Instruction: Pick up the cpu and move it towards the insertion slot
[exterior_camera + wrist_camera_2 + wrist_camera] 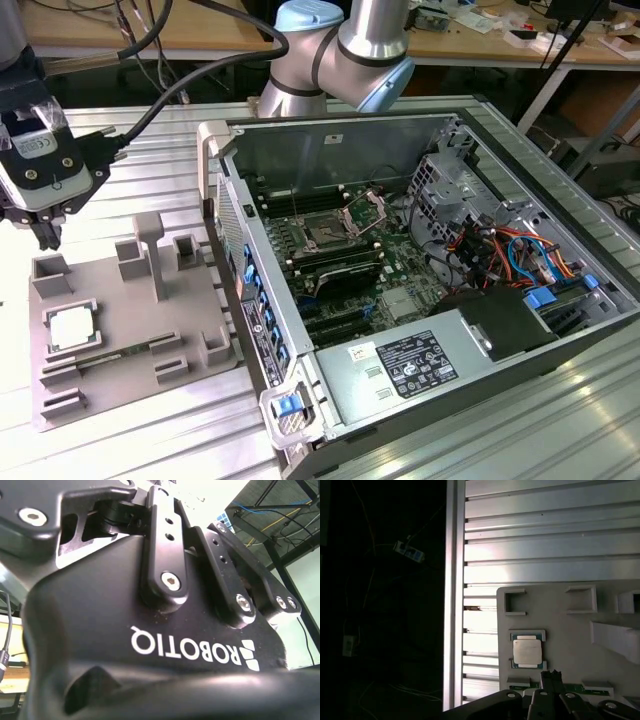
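Exterior view: cpu [70, 328] silvery square, seemingly flat.

The desk [560, 420] is a bed of ribbed, silvery aluminium slats, and bright light lies in broad bands across them. Behind it in the exterior view runs a line of pale wooden worktops [200, 30] on slanted metal legs [548, 85], strewn with small clutter. Past the desk's edge rail [454, 595] in the first wrist view the room drops into deep shadow [380, 630] crossed by a few faint wires [415, 692]. The second wrist view shows dark overhead framework [300, 492] carrying blue and yellow cables [280, 502], beside bright pale panels [310, 590].
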`<state>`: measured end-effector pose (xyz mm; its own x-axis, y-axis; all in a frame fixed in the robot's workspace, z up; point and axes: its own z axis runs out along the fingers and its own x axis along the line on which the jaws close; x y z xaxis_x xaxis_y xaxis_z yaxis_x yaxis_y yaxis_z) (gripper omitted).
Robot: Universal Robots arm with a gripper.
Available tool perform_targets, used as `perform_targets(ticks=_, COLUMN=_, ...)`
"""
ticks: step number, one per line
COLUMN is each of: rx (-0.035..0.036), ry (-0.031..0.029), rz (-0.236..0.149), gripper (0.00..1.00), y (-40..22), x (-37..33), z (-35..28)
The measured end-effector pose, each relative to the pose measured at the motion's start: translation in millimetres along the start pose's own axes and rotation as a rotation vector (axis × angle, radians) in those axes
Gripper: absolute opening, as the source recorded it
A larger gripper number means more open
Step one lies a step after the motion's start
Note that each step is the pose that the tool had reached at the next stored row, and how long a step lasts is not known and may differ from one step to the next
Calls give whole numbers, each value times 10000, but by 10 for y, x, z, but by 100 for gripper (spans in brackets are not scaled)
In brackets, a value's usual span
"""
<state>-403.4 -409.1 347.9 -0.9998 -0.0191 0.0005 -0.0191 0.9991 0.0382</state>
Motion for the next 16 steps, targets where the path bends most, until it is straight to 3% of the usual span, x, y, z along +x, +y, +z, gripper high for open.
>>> perform_targets(ticks=16, rx=0, ry=0, rz=0, gripper=11, y=-1, x=0, z=34)
